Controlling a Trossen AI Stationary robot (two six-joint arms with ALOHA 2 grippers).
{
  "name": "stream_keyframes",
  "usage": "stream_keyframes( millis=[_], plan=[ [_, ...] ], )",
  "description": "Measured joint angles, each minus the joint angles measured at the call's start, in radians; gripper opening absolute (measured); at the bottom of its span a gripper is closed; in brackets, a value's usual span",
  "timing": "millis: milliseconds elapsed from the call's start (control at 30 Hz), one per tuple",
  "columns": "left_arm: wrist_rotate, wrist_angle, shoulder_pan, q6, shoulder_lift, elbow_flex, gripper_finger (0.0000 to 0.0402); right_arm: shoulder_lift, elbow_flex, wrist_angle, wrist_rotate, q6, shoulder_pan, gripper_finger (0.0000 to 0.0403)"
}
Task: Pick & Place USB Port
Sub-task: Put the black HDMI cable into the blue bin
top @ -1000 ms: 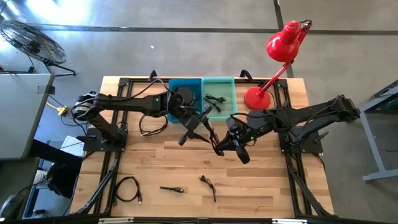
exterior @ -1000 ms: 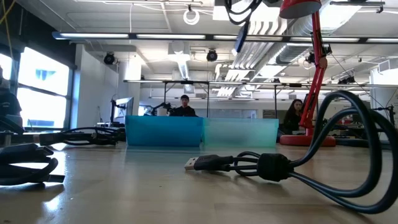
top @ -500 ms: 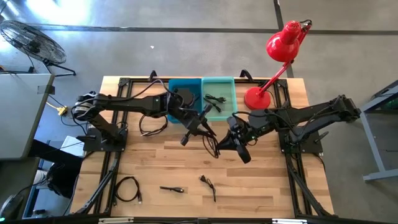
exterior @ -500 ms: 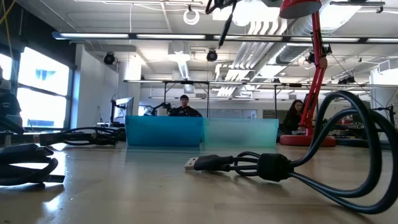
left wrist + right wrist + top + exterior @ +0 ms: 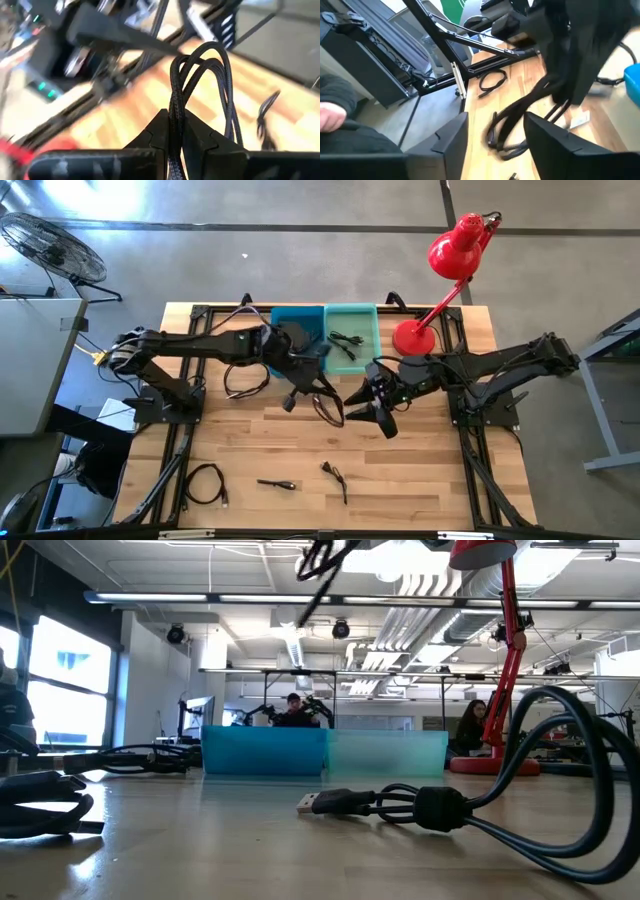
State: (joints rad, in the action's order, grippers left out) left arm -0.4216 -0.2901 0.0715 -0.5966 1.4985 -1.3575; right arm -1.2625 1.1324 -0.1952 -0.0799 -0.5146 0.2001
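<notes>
We see the looped USB cable (image 5: pixel 200 95) pinched in the left gripper (image 5: pixel 318 383), lifted just in front of the blue bin (image 5: pixel 297 330).
Right gripper (image 5: pixel 368 406) hangs beside it, fingers apart, holding nothing; bare tabletop (image 5: pixel 420 470) lies beyond.

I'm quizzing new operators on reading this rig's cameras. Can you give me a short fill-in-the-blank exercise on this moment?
1. The black cable is pinched in the ____ gripper.
2. The right gripper has its jaws ____, with nothing between them.
3. Beside the blue bin stands a ____ bin with a cable in it.
4. The lamp on the table's far right corner is ____.

Missing words: left; open; green; red
</notes>
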Motion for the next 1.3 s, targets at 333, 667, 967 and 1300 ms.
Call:
stream_keyframes(
  millis=[333,667,967,1300],
  plan=[
    [0.661,-0.447,0.004,-0.035,-0.173,-0.001,0.0025,0.025,0.0,-0.152,0.071,0.02,-0.018,0.0197],
    [0.562,-0.566,0.239,-0.084,-0.128,-0.002,0.0023,0.026,0.0,-0.218,0.267,0.026,-0.017,0.0193],
    [0.324,-0.503,0.425,-0.107,0.02,-0.002,0.0023,0.026,0.0,-0.235,0.272,0.024,-0.013,0.0193],
    [0.331,-0.451,0.452,-0.106,0.137,-0.001,0.0147,0.026,-0.001,-0.267,0.265,-0.005,-0.007,0.0193]
  ],
)
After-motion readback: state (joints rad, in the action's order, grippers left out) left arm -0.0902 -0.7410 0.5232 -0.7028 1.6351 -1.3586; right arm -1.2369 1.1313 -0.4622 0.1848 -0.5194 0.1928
